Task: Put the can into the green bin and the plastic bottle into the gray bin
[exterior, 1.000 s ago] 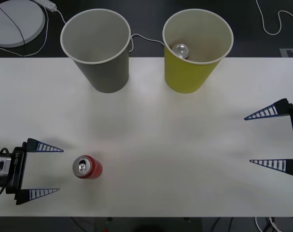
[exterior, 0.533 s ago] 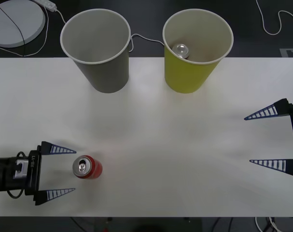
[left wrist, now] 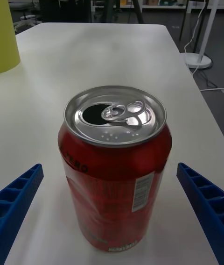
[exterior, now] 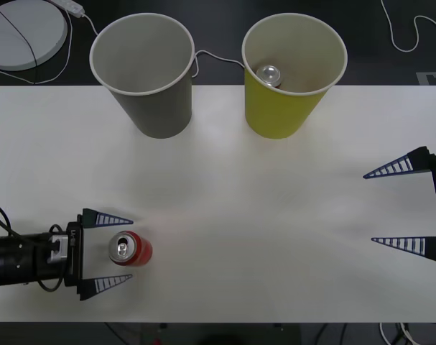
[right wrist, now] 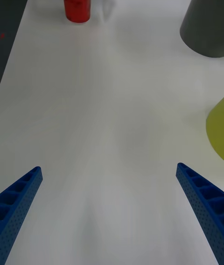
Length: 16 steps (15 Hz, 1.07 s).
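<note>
White surface [exterior: 275, 215] with the can [exterior: 129, 249] upright near its front left edge.
Left hand [exterior: 110, 251] is spread wide, one finger on each side of the can, not touching it; right hand [exterior: 397, 207] waits wide open at the right.

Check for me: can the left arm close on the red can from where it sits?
Probably yes. The left gripper is open, a jaw on each side of the upright can, with nothing gripped yet.

Red can [exterior: 269, 74], white table [exterior: 275, 215]
</note>
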Tool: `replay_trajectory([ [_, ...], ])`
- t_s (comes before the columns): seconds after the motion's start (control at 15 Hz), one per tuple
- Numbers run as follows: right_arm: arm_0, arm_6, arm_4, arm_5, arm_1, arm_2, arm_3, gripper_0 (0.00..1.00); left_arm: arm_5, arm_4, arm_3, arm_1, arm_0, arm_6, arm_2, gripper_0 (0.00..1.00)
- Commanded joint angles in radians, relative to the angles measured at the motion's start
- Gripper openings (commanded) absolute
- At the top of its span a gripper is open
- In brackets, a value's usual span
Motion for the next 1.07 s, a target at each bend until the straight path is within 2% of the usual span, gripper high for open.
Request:
replay_trajectory([
  [0.07, 0.0, 0.0, 0.0, 0.0, 0.0, 0.0, 0.0, 1.0, 0.016, -0.002, 0.0, -0.025, -0.007, -0.002, 0.0, 1.0],
  [0.53, 0.0, 0.0, 0.0, 0.0, 0.0, 0.0, 0.0, 1.0, 0.041, -0.006, 0.0, -0.077, -0.01, 0.0, 0.0, 1.0],
  [0.6, 0.0, 0.0, 0.0, 0.0, 0.0, 0.0, 0.0, 1.0, 0.041, -0.006, 0.0, -0.077, -0.011, 0.002, 0.0, 0.91],
  [0.67, 0.0, 0.0, 0.0, 0.0, 0.0, 0.0, 0.0, 1.0, 0.042, -0.006, 0.0, -0.077, -0.01, 0.008, 0.0, 0.29],
  [0.73, 0.0, 0.0, 0.0, 0.0, 0.0, 0.0, 0.0, 1.0, 0.041, -0.005, 0.0, -0.078, -0.011, 0.011, 0.0, 0.12],
  [0.8, 0.0, 0.0, 0.0, 0.0, 0.0, 0.0, 0.0, 1.0, 0.041, -0.005, 0.0, -0.08, -0.011, 0.014, 0.0, 0.03],
  [0.87, 0.0, 0.0, 0.0, 0.0, 0.0, 0.0, 0.0, 1.0, 0.041, -0.005, 0.0, -0.081, -0.011, 0.02, 0.0, 0.0],
  [1.07, 0.0, 0.0, 0.0, 0.0, 0.0, 0.0, 0.0, 1.0, 0.041, -0.005, 0.0, -0.081, -0.011, 0.025, 0.0, 0.0],
])
